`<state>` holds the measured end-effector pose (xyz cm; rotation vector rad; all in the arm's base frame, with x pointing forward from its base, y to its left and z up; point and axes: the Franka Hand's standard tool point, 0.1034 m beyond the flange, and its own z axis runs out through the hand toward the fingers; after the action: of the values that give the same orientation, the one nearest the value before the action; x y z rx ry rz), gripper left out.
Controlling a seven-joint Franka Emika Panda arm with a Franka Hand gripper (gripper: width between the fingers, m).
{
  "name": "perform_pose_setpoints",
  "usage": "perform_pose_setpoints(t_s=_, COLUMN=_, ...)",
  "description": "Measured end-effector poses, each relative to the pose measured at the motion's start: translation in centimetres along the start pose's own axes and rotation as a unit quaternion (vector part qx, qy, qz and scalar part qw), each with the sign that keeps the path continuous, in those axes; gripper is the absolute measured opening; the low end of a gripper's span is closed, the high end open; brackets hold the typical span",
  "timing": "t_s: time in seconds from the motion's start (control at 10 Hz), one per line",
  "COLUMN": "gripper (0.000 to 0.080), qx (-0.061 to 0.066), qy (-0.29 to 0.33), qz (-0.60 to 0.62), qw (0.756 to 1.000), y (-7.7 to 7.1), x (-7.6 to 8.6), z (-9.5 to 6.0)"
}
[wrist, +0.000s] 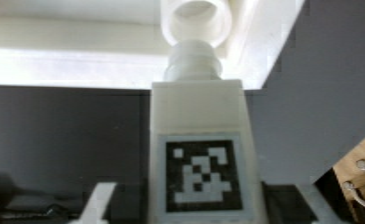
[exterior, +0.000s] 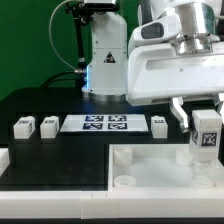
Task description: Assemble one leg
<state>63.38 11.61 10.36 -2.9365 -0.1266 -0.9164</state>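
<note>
Black table (exterior: 50, 155) spreads across the lower frame, and at the exterior view's right edge the gripper (exterior: 205, 128) pinches the leg (exterior: 206, 140), a stubby white block with a black-and-white square tag, upright over the white tabletop (exterior: 150, 185).

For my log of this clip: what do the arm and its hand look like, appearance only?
The arm is glossy white with bulky, rounded housings. A blue light glows low on it, and a dark cable loops beside it. The hand has a broad, boxy white body and narrow fingers that look silver-grey. No markings are legible.
</note>
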Motion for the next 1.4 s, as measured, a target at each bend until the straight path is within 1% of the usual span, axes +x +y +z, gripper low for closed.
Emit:
perform_pose_setpoints(t_s=0.2, gripper=0.0292, qx=0.002, qy=-0.002, qz=-0.004, qw=1.0, y=-0.6, x=-0.7, z=0.5)
perform_pose_setpoints(t_s=0.3, gripper=0.0292, qx=0.002, qy=-0.003, qz=-0.005, qw=1.0, y=-0.6, x=-0.9, z=0.7)
perform_pose_setpoints(t_s=0.6, gripper=0.0292, qx=-0.002, qy=0.013, qz=-0.007, qw=1.0, y=-0.2, x=-0.9, z=0.8)
perform_pose_setpoints(t_s=0.8, gripper=0.0292, qx=-0.004, qy=0.01, qz=-0.007, qw=1.0, y=0.2, x=-1.2, z=1.0)
perform_pose_setpoints(t_s=1.1, gripper=0.0292, qx=-0.005, qy=0.008, qz=-0.008, qw=1.0, y=0.3, x=-1.5, z=1.2)
perform_pose_setpoints(t_s=1.3, gripper=0.0292, qx=-0.003, qy=0.002, qz=-0.011, qw=1.0, y=-0.2, x=-2.4, z=1.7)
perform_pose_setpoints(t_s=1.4, gripper=0.0292, qx=-0.003, qy=0.001, qz=-0.011, qw=1.0, y=-0.2, x=-2.5, z=1.8)
